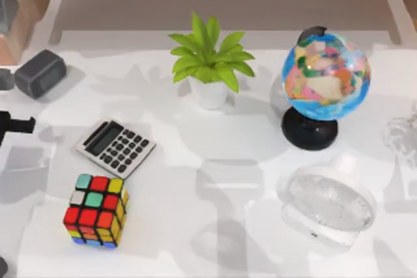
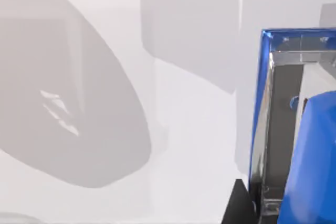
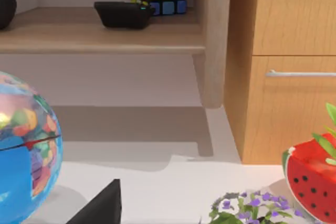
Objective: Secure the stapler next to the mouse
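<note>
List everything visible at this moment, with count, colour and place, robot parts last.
stapler: 1, bright blue with metal, close in left wrist view
calculator: 1, grey, table left
puzzle cube: 2, multicoloured, one front left, one on the shelf
potted plant: 1, green in white pot, rear centre
globe: 1, blue multicoloured, black base, rear right
clear round object: 1, transparent, front right
dark grey box: 1, rear left
watermelon pot: 1, red, right wrist view
purple flowers: 1 cluster, right wrist view
left arm: black, left edge

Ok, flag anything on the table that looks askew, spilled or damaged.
Nothing is spilled or damaged. The calculator lies skewed to the table's edges, beside the puzzle cube. The stapler, in the left wrist view, looks intact.
</note>
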